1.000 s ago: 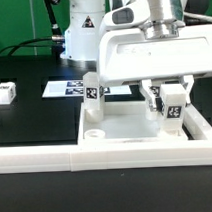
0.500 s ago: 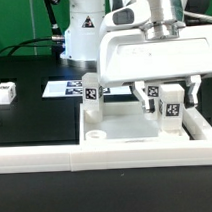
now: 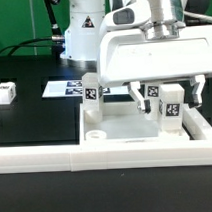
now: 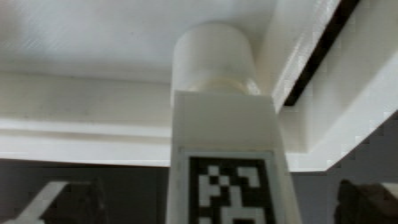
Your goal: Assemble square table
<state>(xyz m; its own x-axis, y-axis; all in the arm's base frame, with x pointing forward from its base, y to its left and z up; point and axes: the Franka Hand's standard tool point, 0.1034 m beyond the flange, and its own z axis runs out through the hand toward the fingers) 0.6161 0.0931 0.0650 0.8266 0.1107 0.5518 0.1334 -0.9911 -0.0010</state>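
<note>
Alongside, marker board (image 3: 61,91) and loose leg (image 3: 4,93).

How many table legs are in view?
4. By the exterior view: one leg upright on the slab's left corner, two upright by the open gripper at its right, one loose on the black table far left. More may be hidden.

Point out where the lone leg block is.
In the exterior view, the lone leg block lies on the black table near the view's left edge, left of the marker board and apart from the square tabletop.
</note>
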